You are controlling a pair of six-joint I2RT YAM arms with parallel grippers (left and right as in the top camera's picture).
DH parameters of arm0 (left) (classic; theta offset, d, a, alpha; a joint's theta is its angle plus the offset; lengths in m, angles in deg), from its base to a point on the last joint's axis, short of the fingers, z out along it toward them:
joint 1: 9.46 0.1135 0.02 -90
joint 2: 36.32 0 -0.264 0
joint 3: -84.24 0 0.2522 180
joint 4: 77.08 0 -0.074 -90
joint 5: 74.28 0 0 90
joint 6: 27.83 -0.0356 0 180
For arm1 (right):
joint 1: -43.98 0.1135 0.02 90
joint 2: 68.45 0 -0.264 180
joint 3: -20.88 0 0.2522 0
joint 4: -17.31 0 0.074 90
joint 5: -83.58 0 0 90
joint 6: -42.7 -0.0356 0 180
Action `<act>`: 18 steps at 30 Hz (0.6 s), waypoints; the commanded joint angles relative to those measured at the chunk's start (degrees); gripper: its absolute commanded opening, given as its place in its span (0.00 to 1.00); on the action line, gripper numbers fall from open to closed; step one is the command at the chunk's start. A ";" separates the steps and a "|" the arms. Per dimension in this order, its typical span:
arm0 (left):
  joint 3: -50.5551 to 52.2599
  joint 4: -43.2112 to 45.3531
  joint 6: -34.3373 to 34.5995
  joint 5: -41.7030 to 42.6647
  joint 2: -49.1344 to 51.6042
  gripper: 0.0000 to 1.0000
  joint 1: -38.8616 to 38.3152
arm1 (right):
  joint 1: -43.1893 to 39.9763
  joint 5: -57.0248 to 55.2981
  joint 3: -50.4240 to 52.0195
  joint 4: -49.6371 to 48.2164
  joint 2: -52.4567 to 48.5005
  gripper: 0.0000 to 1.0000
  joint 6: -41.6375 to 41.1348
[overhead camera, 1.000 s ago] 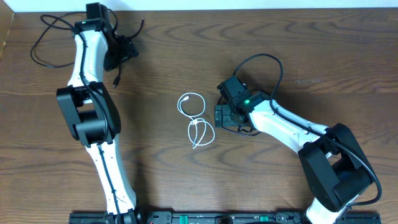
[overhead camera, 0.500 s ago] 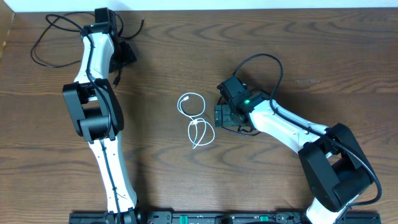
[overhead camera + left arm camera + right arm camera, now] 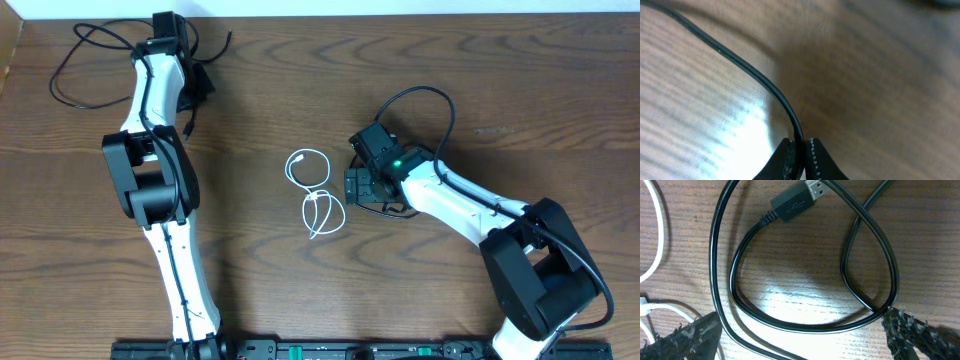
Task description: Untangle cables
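A thin black cable (image 3: 740, 62) runs from the upper left of the left wrist view down into my left gripper (image 3: 801, 150), which is shut on it. From above, that gripper (image 3: 195, 85) sits at the table's far left, with the black cable (image 3: 70, 60) looping off to the left of it. A white cable (image 3: 312, 192) lies in two loose loops at the centre. My right gripper (image 3: 358, 185) stands open just right of it, low over another black cable (image 3: 790, 322) whose USB plug (image 3: 796, 199) shows. Its fingers (image 3: 920, 335) straddle that cable's loop.
The wooden table's far edge (image 3: 400, 16) runs close behind the left gripper. The right arm's own thick black cable (image 3: 425, 92) arches above its wrist. A strand of the white cable (image 3: 659, 230) lies at the left of the right wrist view.
My left gripper has closed on the black cable after the arm lowered slightly. The right arm and the white cable have not moved.
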 commanded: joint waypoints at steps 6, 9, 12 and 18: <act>0.02 8.20 4.26 -0.90 1.14 0.08 0.31 | 0.28 -0.90 0.37 -0.15 -0.52 0.99 0.52; -0.72 13.00 4.26 0.42 0.55 0.08 0.28 | 0.28 -0.90 0.37 -0.11 -0.52 0.99 0.52; -0.87 18.03 4.26 4.59 -0.26 0.08 0.28 | 0.28 -0.90 0.37 -0.11 -0.52 0.99 0.52; -0.87 26.53 4.28 12.87 -1.99 0.15 0.24 | 0.28 -0.90 0.37 -0.13 -0.52 0.99 0.50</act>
